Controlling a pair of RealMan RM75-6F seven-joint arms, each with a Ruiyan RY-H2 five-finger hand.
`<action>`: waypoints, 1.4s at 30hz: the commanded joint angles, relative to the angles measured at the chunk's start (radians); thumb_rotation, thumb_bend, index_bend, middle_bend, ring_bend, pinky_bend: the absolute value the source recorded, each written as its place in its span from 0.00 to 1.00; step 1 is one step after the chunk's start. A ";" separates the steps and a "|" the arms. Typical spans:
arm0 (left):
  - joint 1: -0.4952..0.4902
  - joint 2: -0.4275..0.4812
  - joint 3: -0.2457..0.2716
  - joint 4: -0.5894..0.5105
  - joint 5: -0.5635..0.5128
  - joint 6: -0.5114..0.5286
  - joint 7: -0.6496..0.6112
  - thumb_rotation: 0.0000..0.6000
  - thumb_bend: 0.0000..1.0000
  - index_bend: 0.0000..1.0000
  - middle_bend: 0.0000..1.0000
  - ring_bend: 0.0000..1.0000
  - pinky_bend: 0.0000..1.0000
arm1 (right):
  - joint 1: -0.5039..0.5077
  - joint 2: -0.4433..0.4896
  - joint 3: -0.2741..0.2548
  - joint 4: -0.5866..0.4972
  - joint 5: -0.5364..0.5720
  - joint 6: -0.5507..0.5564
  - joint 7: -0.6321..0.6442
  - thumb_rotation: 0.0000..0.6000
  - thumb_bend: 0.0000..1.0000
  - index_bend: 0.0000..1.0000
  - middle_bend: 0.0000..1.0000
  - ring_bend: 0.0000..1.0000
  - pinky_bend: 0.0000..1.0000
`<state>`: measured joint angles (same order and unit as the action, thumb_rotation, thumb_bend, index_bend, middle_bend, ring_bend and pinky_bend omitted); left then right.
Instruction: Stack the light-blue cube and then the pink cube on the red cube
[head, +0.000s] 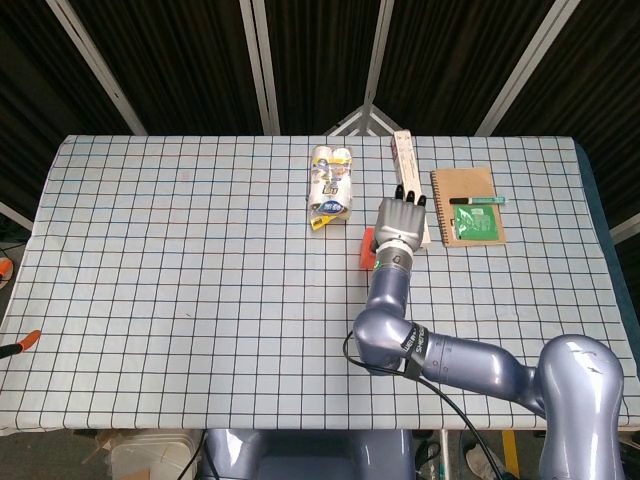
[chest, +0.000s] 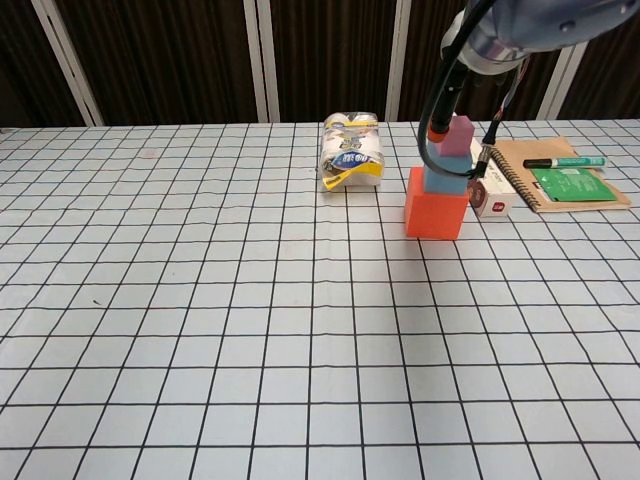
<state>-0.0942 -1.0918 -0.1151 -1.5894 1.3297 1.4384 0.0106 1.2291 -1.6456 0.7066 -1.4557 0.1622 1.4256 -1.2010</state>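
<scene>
While I look down from the head camera, my right hand (head: 400, 222) covers most of the stack.

Red cube (chest: 437, 203): it sits on the tabletop (chest: 200, 300), toward the far edge and a bit to the right of the middle. From above I see only a thin red strip (head: 366, 249) poking out beside my wrist.

Light-blue cube (chest: 445, 179): it rests on top of the red cube.

Pink cube (chest: 455, 136): it sits on the light-blue cube, at the top of the stack, a little off to the right.

Right hand: it is right above the stack, back side up, fingers pointing at the far edge. I cannot tell if it grips the pink cube or has let go, because the chest camera cuts the hand off.

Left hand: I see only its orange-tipped fingers, at the far left edge of the head camera view.

Other things: a wrapped pack (chest: 351, 152) lies just left of the stack, a long box (chest: 488, 187) lies just right of it, and a notebook (chest: 560, 180) with a marker (chest: 562, 161) is near the right edge.
</scene>
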 joint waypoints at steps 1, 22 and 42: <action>-0.001 0.000 0.001 -0.001 0.001 -0.001 0.002 1.00 0.16 0.03 0.00 0.00 0.00 | -0.001 0.000 0.000 -0.001 -0.001 -0.003 0.003 1.00 0.33 0.40 0.00 0.00 0.00; -0.002 -0.003 -0.002 -0.001 -0.006 -0.002 0.010 1.00 0.16 0.04 0.00 0.00 0.00 | -0.096 0.135 0.010 -0.312 -0.101 -0.055 0.106 1.00 0.19 0.08 0.00 0.00 0.00; 0.016 0.002 -0.002 -0.013 0.005 0.033 -0.005 1.00 0.16 0.03 0.00 0.00 0.00 | -0.827 0.578 -0.612 -0.783 -1.343 -0.078 0.764 1.00 0.19 0.07 0.00 0.00 0.00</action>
<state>-0.0790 -1.0895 -0.1160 -1.6019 1.3345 1.4702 0.0059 0.6320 -1.1856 0.3167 -2.2536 -0.8287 1.3458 -0.6956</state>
